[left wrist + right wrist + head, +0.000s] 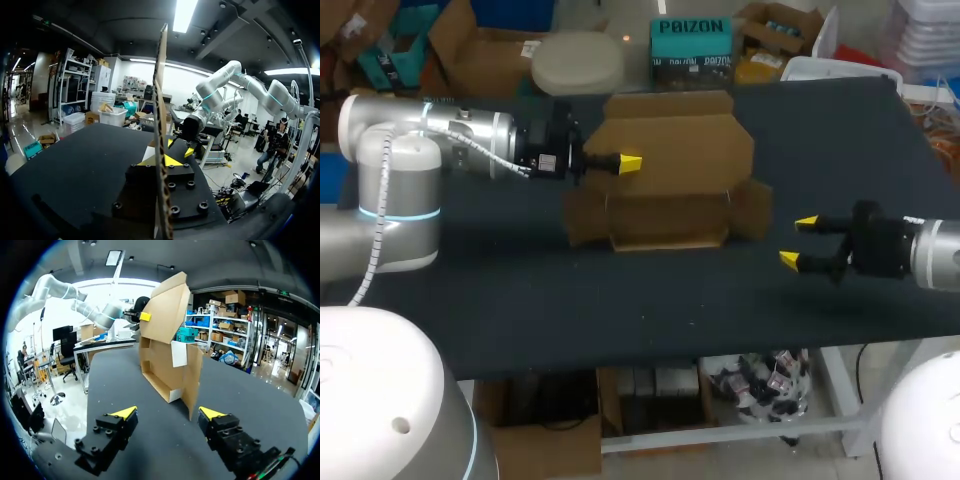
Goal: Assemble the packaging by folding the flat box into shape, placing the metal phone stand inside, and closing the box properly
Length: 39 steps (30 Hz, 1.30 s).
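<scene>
The brown cardboard box (670,170) stands partly folded in the middle of the black table, its flaps spread and its tall back panel upright. My left gripper (628,163) is shut on the left edge of that panel; in the left wrist view the thin cardboard edge (161,100) runs up between its yellow tips (161,161). My right gripper (798,241) hovers open to the right of the box, a short gap from the right side flap. The right wrist view shows the box (167,350) ahead of the open right gripper (168,413). I see no phone stand.
The dark tabletop (620,310) stretches bare in front of the box to the front edge (650,365). My left arm (440,135) lies across the table's left side, level with the box's upper panel.
</scene>
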Motion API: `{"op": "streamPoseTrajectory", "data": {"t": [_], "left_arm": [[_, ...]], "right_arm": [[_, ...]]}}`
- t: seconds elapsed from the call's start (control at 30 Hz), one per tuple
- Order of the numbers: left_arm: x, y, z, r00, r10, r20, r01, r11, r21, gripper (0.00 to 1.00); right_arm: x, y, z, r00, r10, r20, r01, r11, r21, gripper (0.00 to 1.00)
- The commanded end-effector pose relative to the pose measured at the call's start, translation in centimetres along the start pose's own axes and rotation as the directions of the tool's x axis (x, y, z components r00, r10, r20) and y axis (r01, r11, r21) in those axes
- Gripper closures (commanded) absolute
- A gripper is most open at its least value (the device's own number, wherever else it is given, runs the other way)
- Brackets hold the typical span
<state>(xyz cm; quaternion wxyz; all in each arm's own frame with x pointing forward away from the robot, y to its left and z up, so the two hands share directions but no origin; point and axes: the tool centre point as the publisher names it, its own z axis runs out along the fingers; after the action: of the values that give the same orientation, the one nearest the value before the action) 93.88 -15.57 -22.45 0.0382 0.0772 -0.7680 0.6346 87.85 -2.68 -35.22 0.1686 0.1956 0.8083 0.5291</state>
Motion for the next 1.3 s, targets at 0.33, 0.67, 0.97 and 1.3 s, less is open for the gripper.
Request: {"op": "streamPoseTrajectory", "data": {"t": [0.33, 0.67, 0.97, 1.3], "left_arm": [[-0.1, 0.3, -0.2, 1.0, 0.0, -0.004, 0.0, 1.0, -0.002, 1.0], [-0.1, 0.3, -0.2, 1.0, 0.0, -0.004, 0.0, 1.0, -0.002, 1.0], [-0.1, 0.3, -0.2, 1.0, 0.0, -0.004, 0.0, 1.0, -0.002, 1.0], [-0.1, 0.3, -0.2, 1.0, 0.0, -0.004, 0.0, 1.0, -0.002, 1.0]], "right_arm": [[-2.2, 0.3, 4.8, 0.998, -0.005, -0.059, 0.006, 1.0, 0.023, 0.22], [-3.2, 0.5, 6.1, 0.998, 0.001, -0.063, 0.0, 1.0, 0.016, 0.53], [-3.3, 0.7, 6.7, 0.998, 0.002, -0.057, -0.001, 1.0, 0.021, 0.71], [-2.6, 0.9, 7.1, 0.999, 0.008, -0.036, -0.007, 1.0, 0.017, 1.0]]}}
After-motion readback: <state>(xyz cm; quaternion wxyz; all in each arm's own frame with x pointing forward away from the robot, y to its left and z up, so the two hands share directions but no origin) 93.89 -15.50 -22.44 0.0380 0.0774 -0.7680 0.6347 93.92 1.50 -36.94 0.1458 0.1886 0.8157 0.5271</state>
